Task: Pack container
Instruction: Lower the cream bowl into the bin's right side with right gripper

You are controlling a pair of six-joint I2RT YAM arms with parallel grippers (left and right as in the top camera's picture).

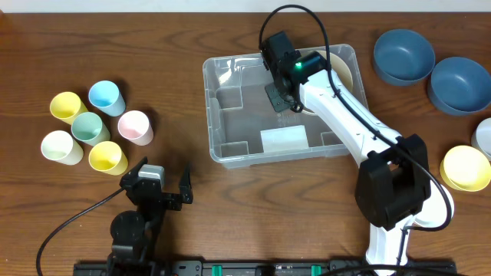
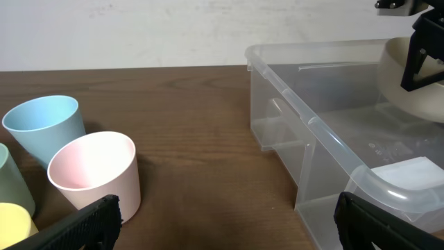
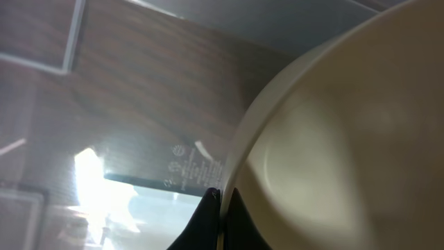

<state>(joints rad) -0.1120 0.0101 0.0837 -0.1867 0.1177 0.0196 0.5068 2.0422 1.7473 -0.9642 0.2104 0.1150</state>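
- At the centre of the dark brown wood-grain table stands the large clear rectangular plastic container. Its walls are smooth and see-through, its corners are rounded, a raised rim runs round the top, and ribs are moulded into the floor and sides.
- A white rectangular label shows at the long side of the container nearest the arm bases.
- Contents of the container: one round cream bowl with a smooth matte surface, tilted in the far right corner. The rest of the floor is bare.
- The right gripper reaches into the container. Its black fingers are pinched together on the rim of the cream bowl.
- The left gripper sits well above the table, near the front left corner of the container. Its black fingers are spread wide with nothing between them.
- Left of the container stands a cluster of six tapered matte cups: two yellow, one blue, one green, one pink and one white. All are upright with nothing visible in them.
- Right of the container lie two round dark blue bowls, a yellow bowl and a pale bowl cut off by the frame edge.
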